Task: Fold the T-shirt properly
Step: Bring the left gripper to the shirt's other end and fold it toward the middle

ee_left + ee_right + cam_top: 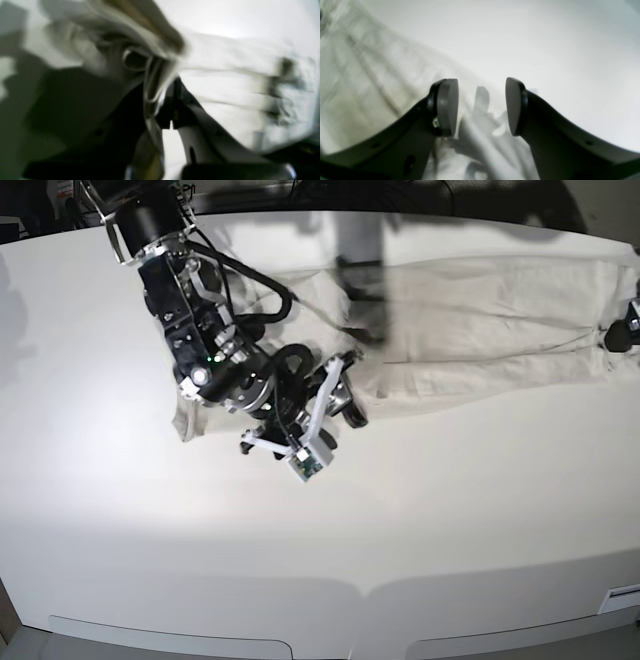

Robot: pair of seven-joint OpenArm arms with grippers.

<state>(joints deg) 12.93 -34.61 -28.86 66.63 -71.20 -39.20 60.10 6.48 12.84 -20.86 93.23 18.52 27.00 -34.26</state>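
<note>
The table [300, 560] is carrying the shirt [480, 310], which is lying stretched in a long band across the far half, from the left of the base view to its right edge. The right arm [190, 330] is reaching over the band's left end, and the right gripper [482, 107] is hovering well above a rumpled edge of the shirt [370, 82] with its pads wide apart and nothing between them. The left gripper [160, 100], at the far right end of the band, is pinching a gathered bunch of cloth [140, 37] with its fingers together; that view is blurring badly. Judging from this, the right gripper should be staying clear and empty while the left gripper is carrying its end of the shirt inward to fold it. No writing or label is showing legibly.
</note>
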